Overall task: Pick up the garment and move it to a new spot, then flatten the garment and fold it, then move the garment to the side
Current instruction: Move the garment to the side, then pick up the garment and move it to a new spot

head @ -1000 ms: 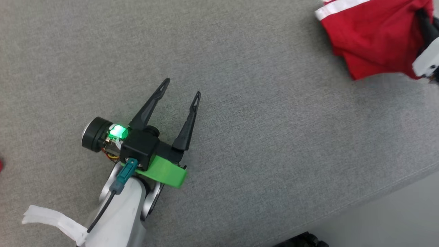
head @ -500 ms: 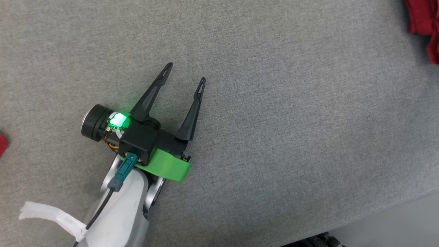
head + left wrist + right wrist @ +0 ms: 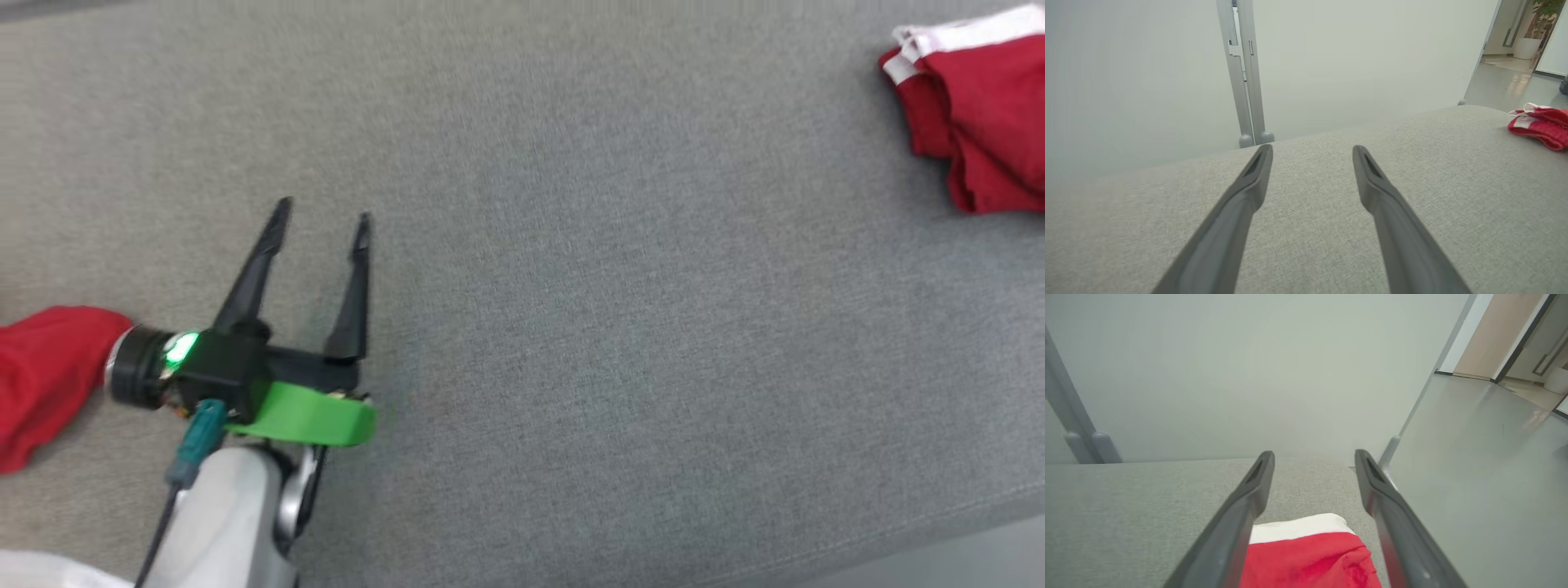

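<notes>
So the garment [image 3: 980,122], red with a white band, is folded up at the far right of the grey fabric worktop [image 3: 620,327]. The head view's right edge chops it off, so no idea how far it runs. That view is a bit smeary too. The left hand [image 3: 322,212] is well away from it over bare fabric, both fingers [image 3: 1229,228] spread wide with nothing between them. From that wrist the garment [image 3: 1541,126] is just a small red-and-white lump at the right edge.

The right hand [image 3: 1313,454] is parted as well, not clamped on anything. The garment [image 3: 1310,559] lies low between its two fingers, white band pointing away, and the bottom of the frame cuts it off. I can't tell if the fingers actually touch the cloth.

There's also another red cloth [image 3: 41,376] at the head view's left edge, partly behind the left wrist and cropped. Can't make out what it is.
</notes>
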